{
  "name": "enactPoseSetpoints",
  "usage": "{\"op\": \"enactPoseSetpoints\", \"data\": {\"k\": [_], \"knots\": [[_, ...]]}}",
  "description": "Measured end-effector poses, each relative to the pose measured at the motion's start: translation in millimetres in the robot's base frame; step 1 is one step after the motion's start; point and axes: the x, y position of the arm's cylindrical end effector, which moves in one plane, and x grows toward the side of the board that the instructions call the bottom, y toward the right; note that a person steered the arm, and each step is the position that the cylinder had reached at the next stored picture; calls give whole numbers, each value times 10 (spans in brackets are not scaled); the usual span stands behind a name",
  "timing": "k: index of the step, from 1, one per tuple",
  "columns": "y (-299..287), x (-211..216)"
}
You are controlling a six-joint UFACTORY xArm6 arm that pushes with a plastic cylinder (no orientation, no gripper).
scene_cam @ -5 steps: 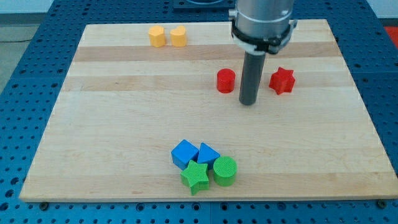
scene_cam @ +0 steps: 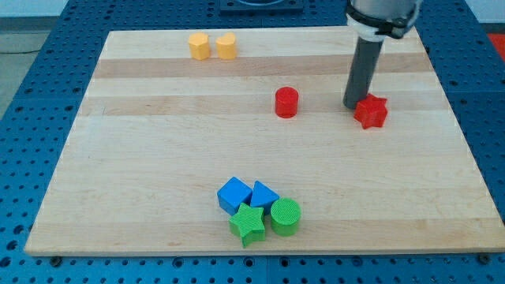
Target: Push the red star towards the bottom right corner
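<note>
Red star (scene_cam: 371,112): on the board's right side, toward the view's top
My tip (scene_cam: 353,106): bare rod, holding nothing, touching the star's upper-left edge
Red cylinder (scene_cam: 286,102): well to the star's left, apart from my tip

I counted eight blocks: two yellow (scene_cam: 199,46) (scene_cam: 226,46), two red (scene_cam: 286,102) (scene_cam: 370,112), two blue (scene_cam: 234,195) (scene_cam: 263,196), two green (scene_cam: 248,225) (scene_cam: 285,217).
</note>
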Motion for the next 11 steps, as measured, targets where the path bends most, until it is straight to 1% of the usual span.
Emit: {"op": "enactPoseSetpoints", "data": {"k": [1, 4, 5, 7, 9, 11], "knots": [[85, 52], [463, 25], [466, 80], [466, 307], [466, 708], [680, 755]]}}
